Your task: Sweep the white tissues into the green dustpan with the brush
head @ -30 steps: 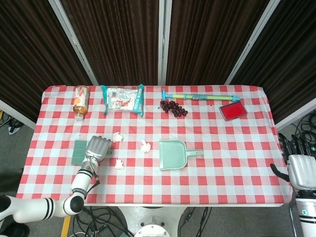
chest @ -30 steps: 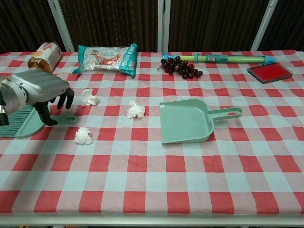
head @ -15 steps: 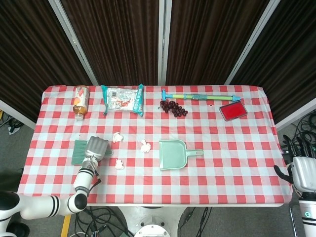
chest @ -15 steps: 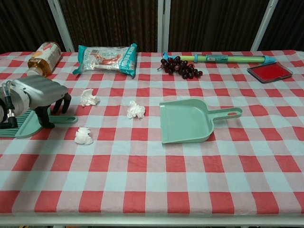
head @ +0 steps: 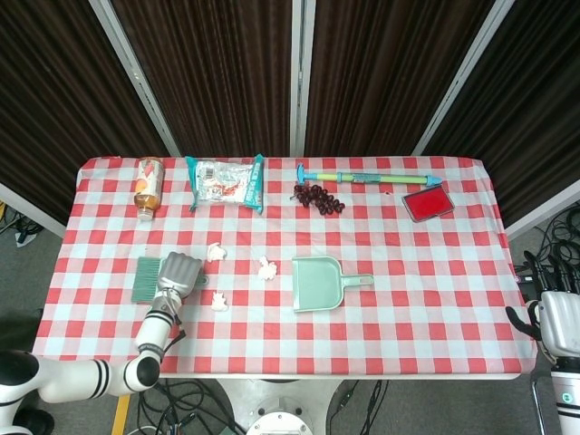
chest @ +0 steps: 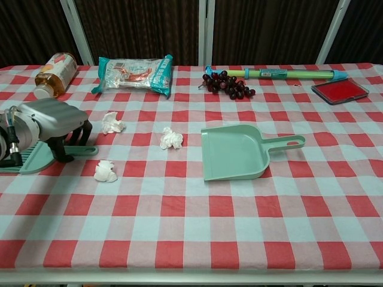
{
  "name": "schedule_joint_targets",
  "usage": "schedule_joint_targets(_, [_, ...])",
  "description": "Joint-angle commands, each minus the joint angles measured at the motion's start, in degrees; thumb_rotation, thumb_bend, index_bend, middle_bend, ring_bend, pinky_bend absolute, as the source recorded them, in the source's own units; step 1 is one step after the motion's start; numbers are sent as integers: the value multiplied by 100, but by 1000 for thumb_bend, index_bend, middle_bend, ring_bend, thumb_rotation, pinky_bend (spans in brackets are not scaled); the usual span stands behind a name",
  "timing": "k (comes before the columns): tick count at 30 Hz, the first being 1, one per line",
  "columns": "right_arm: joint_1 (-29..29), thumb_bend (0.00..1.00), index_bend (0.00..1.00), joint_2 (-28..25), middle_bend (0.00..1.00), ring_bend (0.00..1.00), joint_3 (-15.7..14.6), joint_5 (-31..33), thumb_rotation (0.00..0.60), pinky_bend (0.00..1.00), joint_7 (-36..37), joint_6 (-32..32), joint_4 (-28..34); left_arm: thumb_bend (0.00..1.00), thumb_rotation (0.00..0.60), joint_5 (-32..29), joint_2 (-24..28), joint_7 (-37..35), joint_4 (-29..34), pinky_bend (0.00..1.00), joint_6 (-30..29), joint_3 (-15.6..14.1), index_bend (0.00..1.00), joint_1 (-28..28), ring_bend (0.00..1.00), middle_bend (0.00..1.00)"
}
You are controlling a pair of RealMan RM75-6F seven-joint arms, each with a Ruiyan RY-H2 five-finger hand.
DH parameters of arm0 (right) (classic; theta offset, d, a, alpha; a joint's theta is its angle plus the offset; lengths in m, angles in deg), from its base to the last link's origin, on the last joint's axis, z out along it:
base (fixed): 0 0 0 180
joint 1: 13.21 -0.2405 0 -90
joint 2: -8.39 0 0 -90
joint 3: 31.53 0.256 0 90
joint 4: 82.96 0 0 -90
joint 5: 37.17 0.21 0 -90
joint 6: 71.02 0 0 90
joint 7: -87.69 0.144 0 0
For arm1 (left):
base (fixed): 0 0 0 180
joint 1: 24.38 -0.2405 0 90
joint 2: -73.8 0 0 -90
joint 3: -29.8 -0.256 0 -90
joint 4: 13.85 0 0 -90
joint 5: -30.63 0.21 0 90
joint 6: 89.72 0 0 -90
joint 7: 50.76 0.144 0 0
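Observation:
The green brush [chest: 33, 158] lies flat on the checked cloth at the left, its handle [chest: 84, 150] pointing right. My left hand [chest: 52, 121] sits low over that handle, with the thumb in front and the fingers behind; no firm grip shows. In the head view the left hand [head: 179, 271] covers the right side of the brush [head: 145, 277]. Three white tissues [chest: 111, 123] [chest: 172, 139] [chest: 106, 171] lie between the brush and the green dustpan [chest: 232, 153]. My right hand [head: 555, 315] hangs beyond the table's right edge, fingers apart and empty.
Along the far edge are a drink bottle [head: 148, 187] on its side, a snack bag [head: 226, 181], dark grapes [head: 319, 197], a long toy water pump [head: 372, 178] and a red flat case [head: 428, 203]. The dustpan's handle [chest: 287, 142] points right.
My left hand has sunk lower onto the brush handle and its fingers now straddle it. My right hand has drifted slightly outward. Tissues, dustpan and brush have not moved.

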State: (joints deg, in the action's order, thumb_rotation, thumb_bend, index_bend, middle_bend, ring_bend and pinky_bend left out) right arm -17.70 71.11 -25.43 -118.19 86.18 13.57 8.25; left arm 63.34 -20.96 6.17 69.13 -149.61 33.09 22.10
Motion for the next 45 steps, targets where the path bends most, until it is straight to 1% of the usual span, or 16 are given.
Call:
schedule_joint_targets(1, [2, 138, 67, -2, 214, 55, -3, 1, 600, 71, 3, -8, 7, 299, 600, 55, -17, -49, -48, 639, 15, -35, 467, 5, 441, 506])
schedule_joint_targets(5, [6, 139, 68, -22, 216, 55, -7, -9, 600, 77, 7, -13, 34, 358, 600, 223, 48, -199, -46, 639, 26, -52, 496, -10, 461, 533])
schedule_joint_targets(8, [-3, 140, 76, -43, 221, 55, -20, -24, 600, 77, -62, -37, 70, 384, 600, 501, 229, -442, 127, 639, -27, -53, 502, -74, 463, 537])
schedule_joint_targets(11, [-82, 150, 95, -79, 236, 55, -55, -91, 600, 82, -200, -166, 154, 404, 600, 897, 535, -766, 404, 639, -92, -81, 503, -176, 463, 540])
schedule_joint_targets(14, [-193, 210, 186, -89, 284, 81, -96, -194, 600, 107, -355, -319, 241, 412, 600, 1337, 802, -1109, 603, 639, -164, -119, 503, -284, 463, 540])
schedule_joint_targets(15, [-257, 224, 216, -78, 298, 90, -114, -242, 600, 114, -439, -407, 280, 413, 600, 1575, 918, -1291, 672, 639, -199, -143, 503, -339, 463, 540])
schedule_joint_targets(17, [-379, 232, 272, -48, 321, 102, -137, -302, 600, 120, -589, -580, 343, 416, 600, 1923, 1072, -1579, 733, 639, -267, -176, 503, -431, 463, 540])
schedule_joint_targets(18, [-480, 233, 287, -19, 328, 108, -152, -342, 600, 123, -705, -726, 384, 417, 600, 2169, 1172, -1789, 752, 637, -278, -204, 503, -481, 463, 540])
schedule_joint_targets(20, [-655, 233, 310, 43, 343, 119, -153, -374, 600, 133, -899, -967, 434, 418, 600, 2456, 1300, -2110, 750, 632, -321, -219, 504, -569, 463, 540])
schedule_joint_targets(24, [-1073, 234, 328, 384, 376, 136, -69, -309, 600, 147, -1571, -1450, 421, 418, 600, 2874, 1530, -2678, 773, 627, -403, -222, 504, -744, 463, 540])
schedule_joint_targets(28, [-1491, 234, 328, 852, 375, 136, 58, -103, 600, 154, -2084, -1915, 281, 418, 600, 3117, 1677, -3238, 846, 626, -339, -206, 503, -869, 463, 540])
schedule_joint_targets(30, [-1719, 233, 329, 1121, 372, 135, 124, 61, 600, 156, -2361, -2175, 170, 418, 600, 3219, 1728, -3408, 838, 625, -290, -218, 504, -910, 463, 540])
schedule_joint_targets(33, [-2036, 224, 329, 1503, 367, 136, 198, 318, 600, 158, -2750, -2532, 1, 418, 600, 3335, 1754, -3450, 820, 622, -291, -233, 503, -956, 463, 540])
schedule_joint_targets(36, [-2292, 180, 329, 1879, 366, 136, 252, 591, 600, 160, -3147, -2758, -191, 418, 600, 3411, 1773, -3496, 821, 621, -304, -224, 503, -1003, 463, 540])
schedule_joint_targets(39, [-2460, 152, 341, 2221, 368, 136, 290, 816, 600, 161, -3383, -2838, -373, 418, 600, 3458, 1792, -3512, 819, 621, -321, -218, 504, -1054, 463, 540])
schedule_joint_targets(45, [-2690, 150, 364, 2641, 379, 136, 304, 1138, 600, 161, -3613, -2925, -710, 418, 600, 3495, 1810, -3535, 780, 621, -247, -212, 504, -1113, 463, 540])
